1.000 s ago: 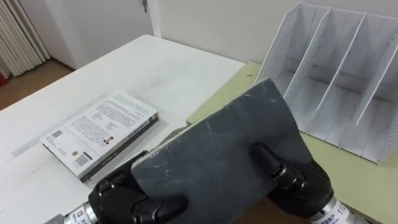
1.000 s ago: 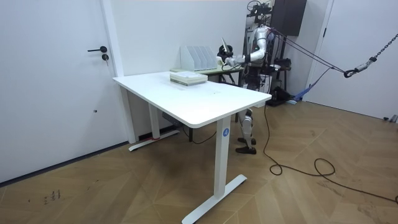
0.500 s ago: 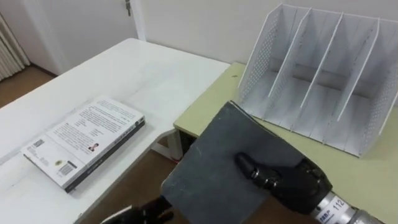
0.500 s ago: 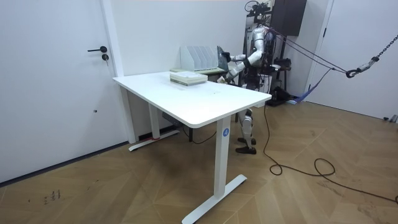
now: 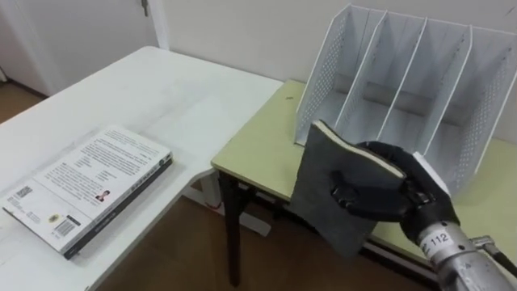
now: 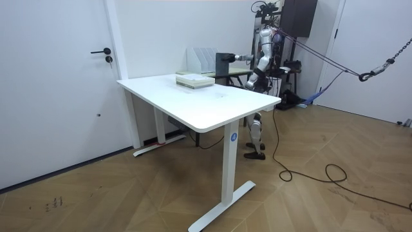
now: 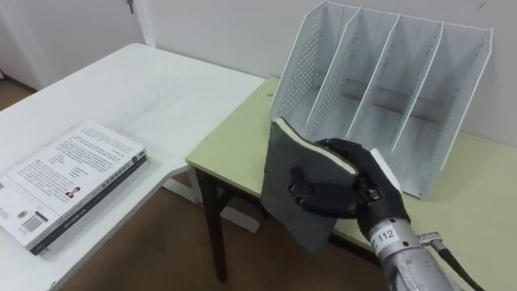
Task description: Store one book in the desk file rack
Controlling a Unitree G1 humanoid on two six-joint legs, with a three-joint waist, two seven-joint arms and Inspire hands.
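Pale green worktop (image 5: 258, 155), left eye view: right hand (image 5: 389, 191) curled tight round the dark book (image 5: 321, 194), upright, just in front of the file rack (image 5: 319, 81). Room view: arm reaches rackward. Right eye view: cover looks turned across the rack's dividers.

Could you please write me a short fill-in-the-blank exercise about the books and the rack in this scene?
1. The robot hand gripping the dark grey hardcover book is the robot's ___ one.
2. Every slot of the white perforated file rack is ___.
3. The white-covered paperback book lies flat on the large desk, whose top is coloured ___.

Missing words: right; empty; white
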